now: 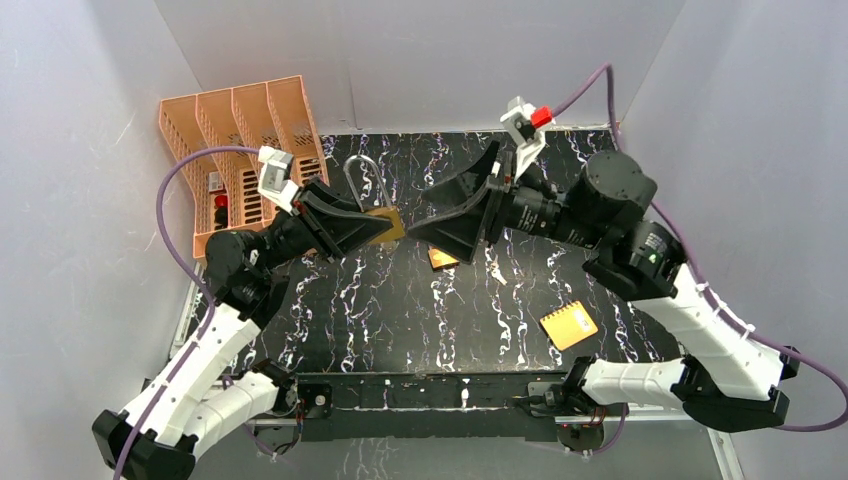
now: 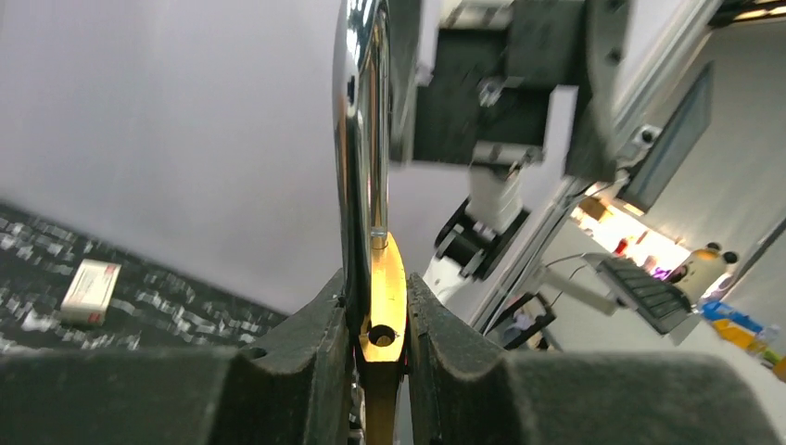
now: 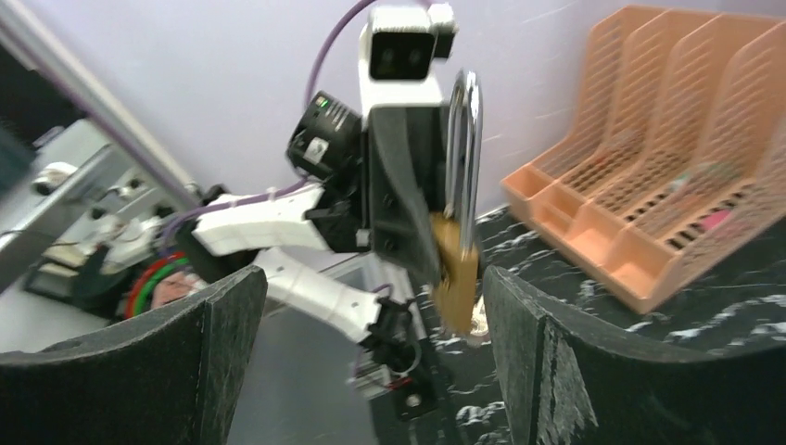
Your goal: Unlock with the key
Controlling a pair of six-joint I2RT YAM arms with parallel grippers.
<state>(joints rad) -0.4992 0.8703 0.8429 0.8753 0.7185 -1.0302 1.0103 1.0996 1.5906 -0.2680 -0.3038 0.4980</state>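
Black, white-veined counter (image 1: 400, 320) between pale walls fills the overhead view, with an orange file rack (image 1: 240, 140) at its far left corner. Above it the left fingers (image 1: 345, 225) are clenched on a brass padlock (image 1: 390, 222), its shackle pointing toward the back wall. The right fingers (image 1: 460, 210) face the lock body from just beside it, spread wide and empty.

From the left wrist, the padlock sits edge-on between the pads, and a round hole shows in its brass.

From the right wrist, the lock hangs in front of the parted fingers. The key I cannot make out in any view.

I judge opening the lock to be the step in hand. The next move calls for closing the right fingers on the shackle.
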